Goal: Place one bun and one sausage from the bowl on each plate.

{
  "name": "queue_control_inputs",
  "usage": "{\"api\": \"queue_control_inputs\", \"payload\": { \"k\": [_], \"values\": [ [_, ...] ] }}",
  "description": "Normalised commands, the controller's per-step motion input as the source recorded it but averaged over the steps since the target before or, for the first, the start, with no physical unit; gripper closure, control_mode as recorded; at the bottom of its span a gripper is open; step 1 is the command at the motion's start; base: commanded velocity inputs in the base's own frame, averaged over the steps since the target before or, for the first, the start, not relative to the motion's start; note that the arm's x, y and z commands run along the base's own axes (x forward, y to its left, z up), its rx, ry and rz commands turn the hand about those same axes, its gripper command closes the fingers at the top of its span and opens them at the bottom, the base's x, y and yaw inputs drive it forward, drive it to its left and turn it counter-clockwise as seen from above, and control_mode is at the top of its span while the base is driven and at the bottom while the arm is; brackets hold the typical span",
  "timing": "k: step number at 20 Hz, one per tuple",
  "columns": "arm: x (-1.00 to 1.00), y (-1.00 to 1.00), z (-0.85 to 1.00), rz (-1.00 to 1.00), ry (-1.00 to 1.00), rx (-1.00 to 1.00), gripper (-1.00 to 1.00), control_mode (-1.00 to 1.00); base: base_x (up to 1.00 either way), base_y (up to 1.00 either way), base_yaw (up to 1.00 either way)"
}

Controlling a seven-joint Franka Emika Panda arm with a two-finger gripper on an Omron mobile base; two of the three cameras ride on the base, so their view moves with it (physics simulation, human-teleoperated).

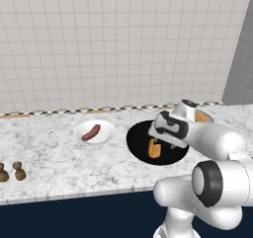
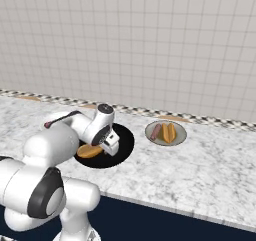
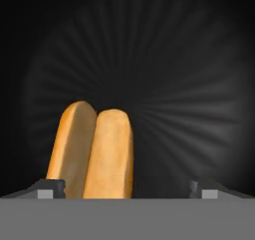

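The black bowl (image 1: 136,138) (image 2: 122,137) holds one golden bun (image 1: 154,149) (image 2: 90,151) (image 3: 92,152). My gripper (image 1: 161,142) (image 2: 111,149) (image 3: 127,188) hangs low over the bowl, open, its left fingertip over the bun's left edge without touching it. The bun lies nearer the left finger in the hand view. Left of the bowl, the white plate (image 1: 106,126) carries a sausage (image 1: 91,132). On the bowl's other side, the tan plate (image 2: 181,135) (image 1: 203,116) holds a sausage (image 2: 156,131) and a bun (image 2: 170,132).
Two small brown shakers (image 1: 20,171) stand near the counter's front edge at far left. The marble counter (image 2: 210,170) runs along a tiled wall (image 1: 123,44). My arm (image 1: 217,138) crosses in front of the tan plate in the left base view.
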Motion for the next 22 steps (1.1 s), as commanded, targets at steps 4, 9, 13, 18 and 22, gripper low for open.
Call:
{"api": "queue_control_inputs", "payload": {
  "k": [4,9,13,18,22],
  "values": [
    [0.00,0.02,-0.03,0.00,-0.01,0.09,-1.00,-1.00,0.00,0.00,0.00],
    [0.02,0.18,0.00,0.00,0.00,0.08,-1.00,-1.00,0.00,0.00,0.00],
    [0.30,0.31,0.00,0.00,0.00,0.05,-1.00,-1.00,0.00,0.00,0.00],
    [0.20,0.14,-0.31,0.00,0.04,0.00,-1.00,-1.00,0.00,0.00,0.00],
    [0.00,0.00,-0.38,-0.02,0.10,0.00,-1.00,-1.00,0.00,0.00,0.00]
  ]
}}
